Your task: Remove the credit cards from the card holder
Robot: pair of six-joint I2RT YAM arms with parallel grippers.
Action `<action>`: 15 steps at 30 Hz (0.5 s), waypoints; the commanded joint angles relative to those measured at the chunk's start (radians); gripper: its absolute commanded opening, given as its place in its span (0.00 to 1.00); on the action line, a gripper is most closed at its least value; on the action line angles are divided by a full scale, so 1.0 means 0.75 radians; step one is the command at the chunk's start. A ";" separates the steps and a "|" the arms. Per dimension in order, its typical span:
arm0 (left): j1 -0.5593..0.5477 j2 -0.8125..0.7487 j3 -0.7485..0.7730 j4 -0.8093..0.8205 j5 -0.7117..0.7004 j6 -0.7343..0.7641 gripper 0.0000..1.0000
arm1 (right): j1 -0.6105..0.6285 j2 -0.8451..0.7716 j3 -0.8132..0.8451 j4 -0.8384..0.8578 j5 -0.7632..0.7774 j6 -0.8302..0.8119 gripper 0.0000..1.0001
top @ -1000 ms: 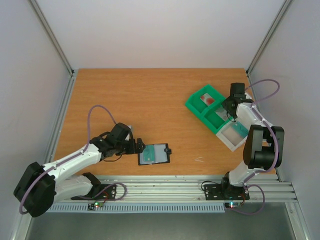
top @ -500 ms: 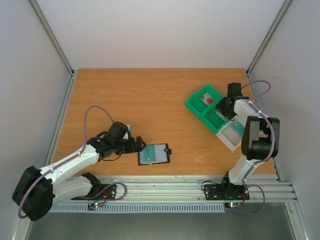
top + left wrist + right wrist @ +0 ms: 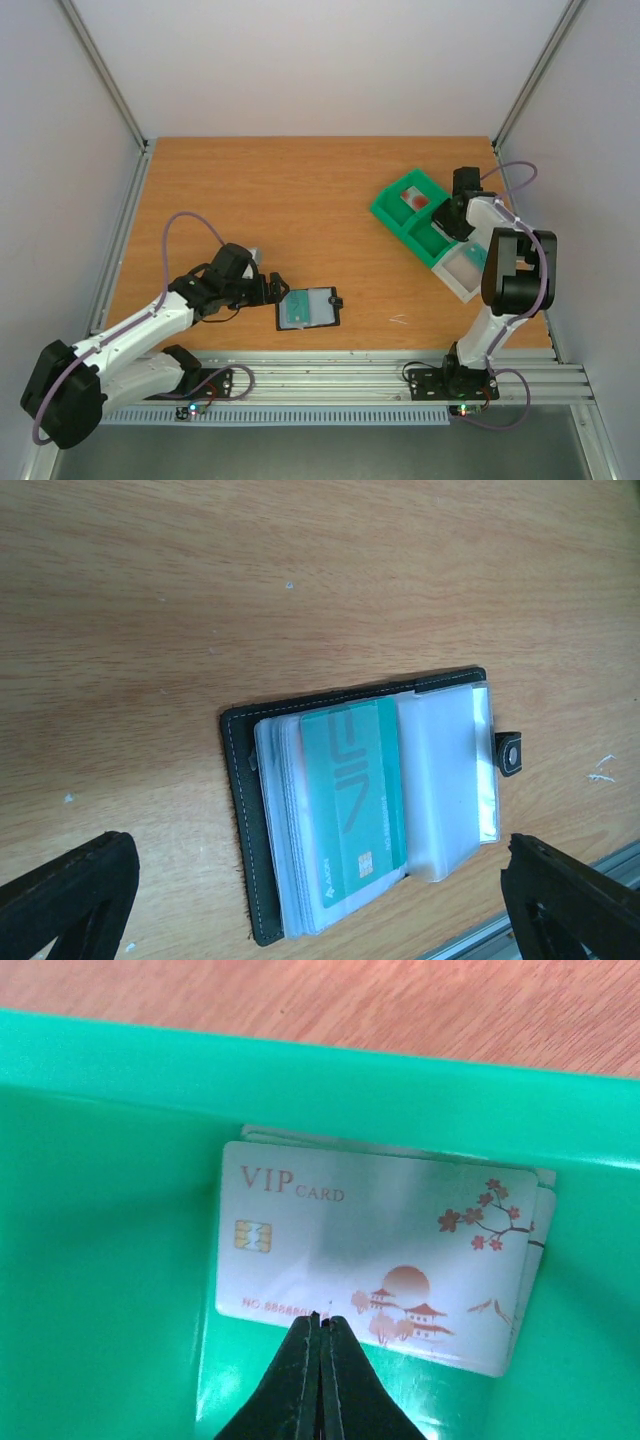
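— Where's the wallet (image 3: 243, 830)?
— Lying open by the near edge of the table (image 3: 300, 200), about midway along, with the teal card (image 3: 355, 800) tucked among its clear sleeves (image 3: 450, 780). The left gripper (image 3: 274, 291) hangs just beside it, spread wide, holding nothing.
— And the right gripper (image 3: 320, 1320)?
— At the green tray (image 3: 100, 1210) near the right edge, pinched fully closed on nothing, tips over a pale card (image 3: 380, 1230) lying flat in a compartment.
— How would the teal card handle?
— Light, stiff and slick, I'd think. Pinch a free short edge. The wallet looks light enough to drag along, so it may want pinning.
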State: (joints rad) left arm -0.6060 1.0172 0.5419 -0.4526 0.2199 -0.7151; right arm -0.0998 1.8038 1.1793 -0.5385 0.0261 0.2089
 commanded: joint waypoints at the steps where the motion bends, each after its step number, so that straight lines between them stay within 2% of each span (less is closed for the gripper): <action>1: 0.008 -0.013 0.006 0.034 0.040 -0.005 0.99 | 0.021 -0.128 0.009 -0.049 0.003 -0.065 0.03; 10: 0.010 -0.028 0.018 0.063 0.108 -0.004 0.99 | 0.068 -0.451 -0.109 -0.127 -0.241 -0.098 0.10; 15: 0.014 -0.013 0.003 0.163 0.195 -0.024 0.99 | 0.122 -0.586 -0.149 -0.198 -0.374 -0.094 0.20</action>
State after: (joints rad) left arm -0.6014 1.0088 0.5419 -0.4332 0.2996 -0.7216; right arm -0.0399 1.4242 1.0962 -0.6270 -0.1421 0.1486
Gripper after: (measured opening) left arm 0.994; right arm 0.173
